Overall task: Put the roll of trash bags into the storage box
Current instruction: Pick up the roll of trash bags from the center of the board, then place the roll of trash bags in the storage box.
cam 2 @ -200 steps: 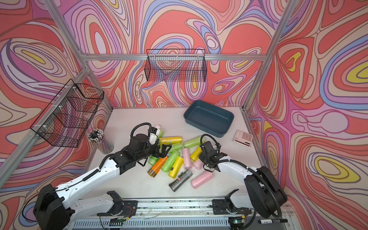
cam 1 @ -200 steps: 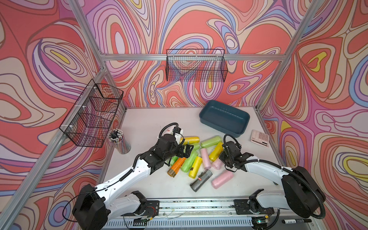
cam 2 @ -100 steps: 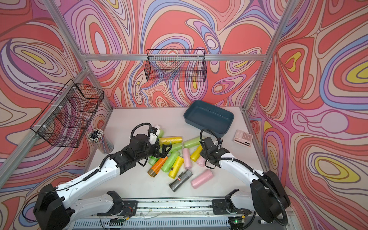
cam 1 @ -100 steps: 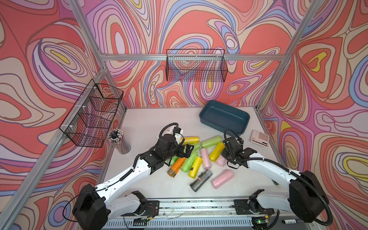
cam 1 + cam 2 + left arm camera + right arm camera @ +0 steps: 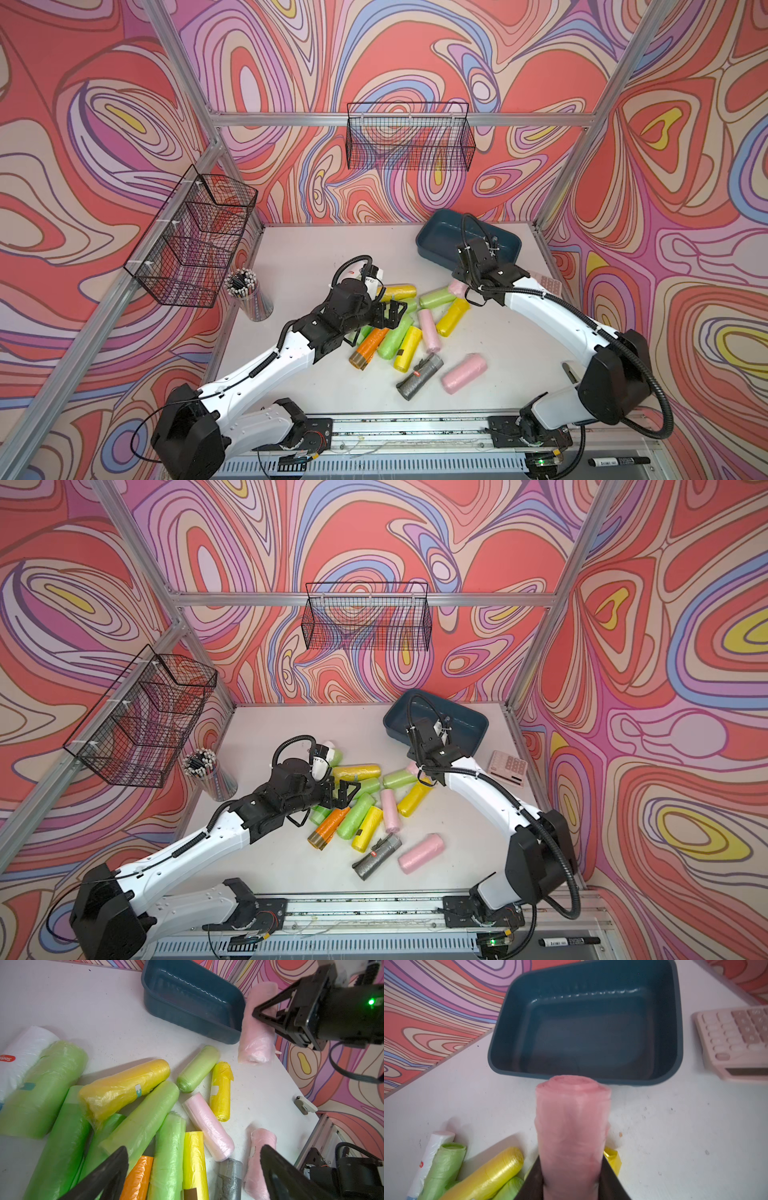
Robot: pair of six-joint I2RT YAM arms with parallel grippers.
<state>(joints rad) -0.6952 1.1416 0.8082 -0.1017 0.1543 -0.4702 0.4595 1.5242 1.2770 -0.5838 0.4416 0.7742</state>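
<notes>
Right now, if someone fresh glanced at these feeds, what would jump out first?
The loud swirled red, pink and purple walls around the cell hit first. Then the heap of green, yellow, pink and orange rolls mid-table, with the open left gripper over it. Last, the pink roll clamped in the right gripper, held just short of the teal storage box at the back right.

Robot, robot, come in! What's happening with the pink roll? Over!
Left gripper open over the pile. Right gripper shut on pink roll, lifted just short of the storage box. Box empty, nothing blocking. Over.
</notes>
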